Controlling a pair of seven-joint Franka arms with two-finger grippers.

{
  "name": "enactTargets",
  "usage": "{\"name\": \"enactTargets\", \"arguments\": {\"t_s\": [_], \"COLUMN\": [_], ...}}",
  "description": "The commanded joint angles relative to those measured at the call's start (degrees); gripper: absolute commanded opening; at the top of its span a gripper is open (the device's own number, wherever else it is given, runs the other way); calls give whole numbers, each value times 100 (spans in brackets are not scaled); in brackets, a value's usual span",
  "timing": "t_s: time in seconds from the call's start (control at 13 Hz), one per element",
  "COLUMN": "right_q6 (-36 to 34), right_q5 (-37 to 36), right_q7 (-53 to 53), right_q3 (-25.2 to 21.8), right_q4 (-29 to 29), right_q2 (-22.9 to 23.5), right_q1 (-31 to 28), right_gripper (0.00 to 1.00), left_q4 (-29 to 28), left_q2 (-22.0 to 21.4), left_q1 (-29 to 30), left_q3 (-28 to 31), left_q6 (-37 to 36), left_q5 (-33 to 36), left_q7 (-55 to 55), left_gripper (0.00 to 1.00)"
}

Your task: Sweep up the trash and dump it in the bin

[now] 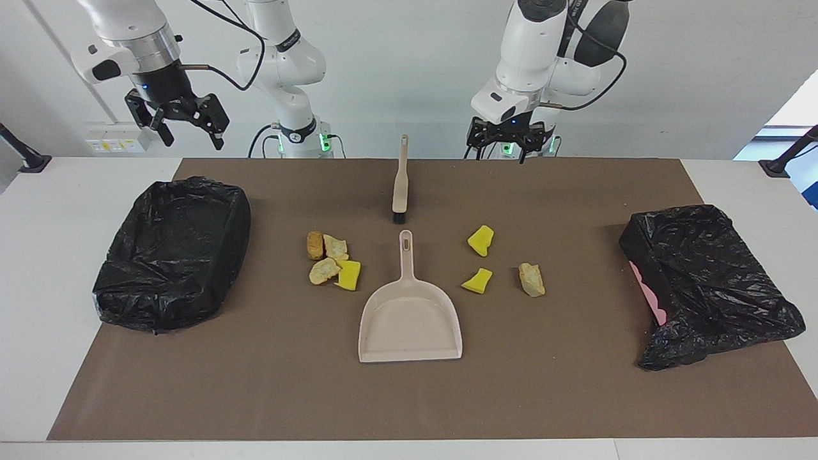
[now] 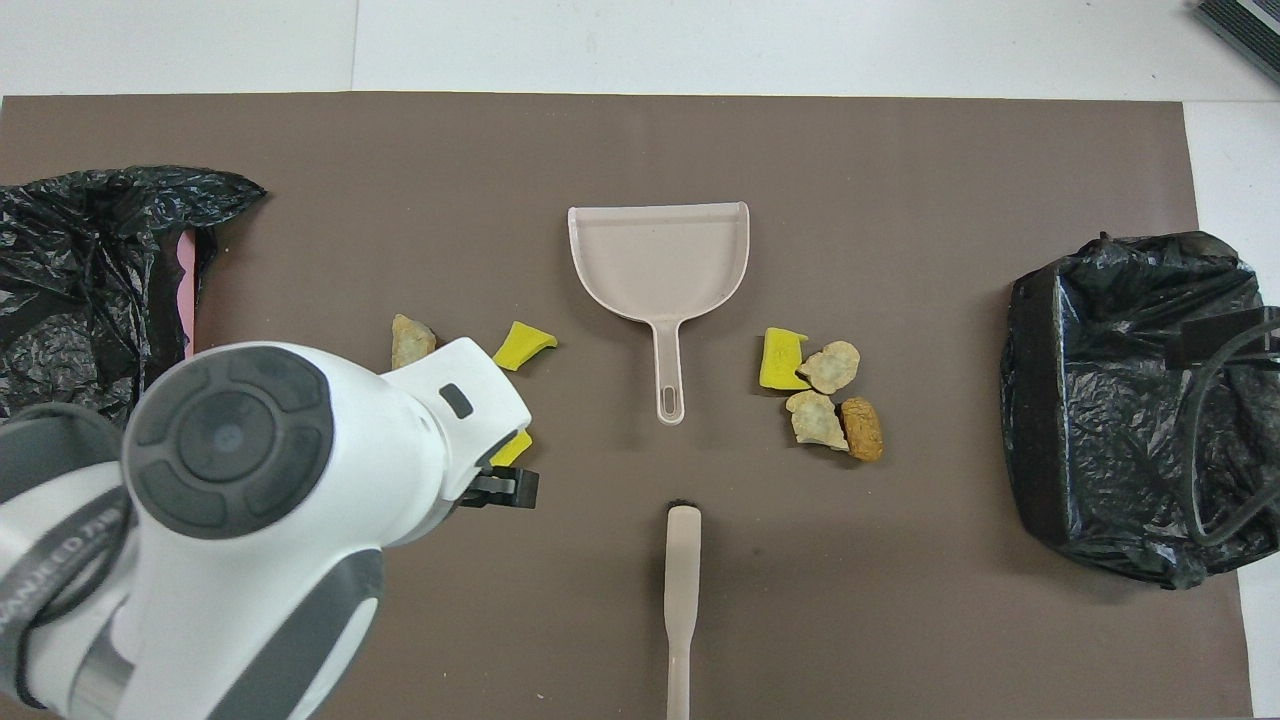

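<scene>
Several trash chunks lie on the brown mat. A tight cluster of yellow sponge and tan lumps (image 1: 329,262) lies beside the dustpan handle toward the right arm's end, and shows in the overhead view (image 2: 820,392). Three more lie toward the left arm's end: two yellow wedges (image 1: 480,240) (image 1: 477,281) and a tan lump (image 1: 532,279). The beige dustpan (image 1: 409,319) lies mid-mat, handle toward the robots. The brush (image 1: 401,182) lies nearer the robots, bristles toward the pan. My right gripper (image 1: 192,137) hangs open over the bin at its end. My left gripper (image 1: 505,150) is open and empty, well above the trash toward its end of the mat.
A black-bag-lined bin (image 1: 172,255) stands at the right arm's end of the mat. A second bagged bin (image 1: 703,281) with pink showing stands at the left arm's end. In the overhead view the left arm (image 2: 250,500) covers part of one yellow wedge.
</scene>
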Motion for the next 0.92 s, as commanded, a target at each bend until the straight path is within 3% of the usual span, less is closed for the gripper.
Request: {"name": "enactTargets", "arguments": {"t_s": [0.0, 0.23, 0.46, 0.85], "right_q6": [-87, -87, -78, -78], "right_q5": [47, 47, 47, 47], "right_q7": [-125, -125, -125, -117], "right_q3": [16, 16, 16, 16], "right_q4": [96, 96, 96, 96], "right_q2": [45, 45, 45, 45], "right_q1": [-47, -47, -47, -47], "right_gripper": [100, 100, 100, 100], "left_q4": [-666, -1114, -1299, -2142], "left_q2": [-245, -175, 307, 326], "left_q1": [-594, -1306, -2027, -2617], "left_q3": [111, 111, 111, 103], "left_q6": [676, 1292, 1741, 2699], "left_q5": [-90, -90, -90, -90], "left_q7": [-527, -1213, -1880, -2348], "left_gripper": [100, 100, 100, 100]}}
